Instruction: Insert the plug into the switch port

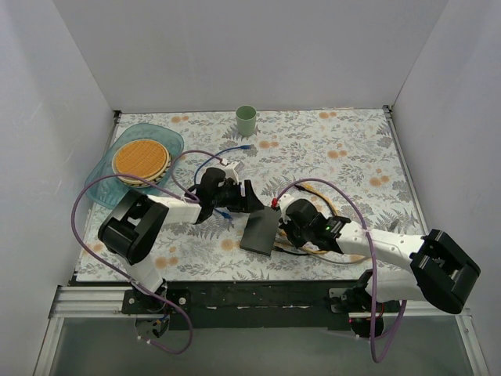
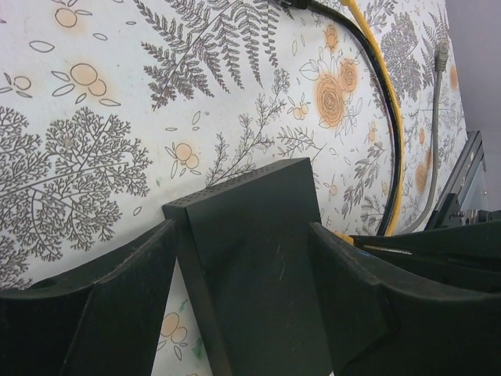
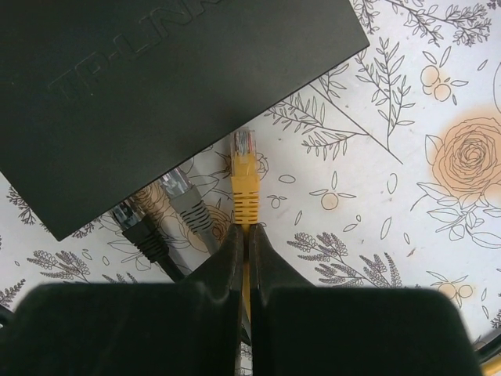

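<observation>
Two jaws of the left gripper (image 2: 241,243) stand wide astride the switch (image 2: 250,196) at mid-frame, grip unclear. The right gripper (image 3: 244,233) pinches the yellow plug (image 3: 244,168), pointing up-frame at the switch's lower edge, just short

Grey plug (image 3: 186,207), black plug (image 3: 139,231) crowd the switch (image 3: 156,86) edge — rightward free.

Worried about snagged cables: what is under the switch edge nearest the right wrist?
A grey plug and a black plug run under the switch edge, tips partly covered. The yellow plug lies clear, fully visible.
</observation>
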